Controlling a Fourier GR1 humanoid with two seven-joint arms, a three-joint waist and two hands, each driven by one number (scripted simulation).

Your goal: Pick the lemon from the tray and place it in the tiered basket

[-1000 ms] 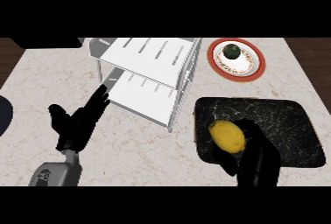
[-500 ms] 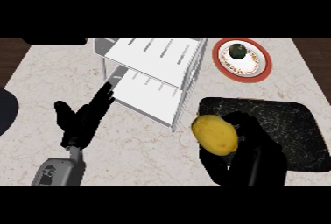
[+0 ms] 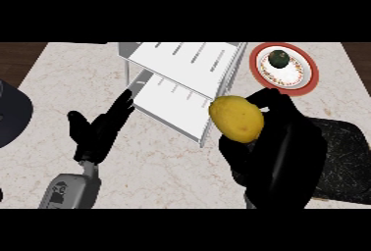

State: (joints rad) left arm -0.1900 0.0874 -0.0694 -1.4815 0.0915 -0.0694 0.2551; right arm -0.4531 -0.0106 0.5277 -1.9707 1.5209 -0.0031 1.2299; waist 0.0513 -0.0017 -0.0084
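My right hand (image 3: 279, 147) holds the yellow lemon (image 3: 236, 118) up off the counter, fingers curled behind it. The lemon hangs beside the right edge of the white tiered basket (image 3: 181, 73), level with its lower shelf. The dark tray (image 3: 348, 152) lies at the right, mostly hidden by my right hand and forearm. My left hand (image 3: 98, 130) rests open on the counter at the left, its straight fingers pointing up toward the basket's lower shelf.
A red-rimmed plate (image 3: 286, 66) with a dark green fruit (image 3: 279, 59) sits at the back right. A dark round object (image 3: 11, 115) shows at the left edge. The marble counter (image 3: 72, 78) spreads around the basket.
My right hand has lifted the lemon off the tray and carried it up and left toward the basket. The left hand has barely moved.
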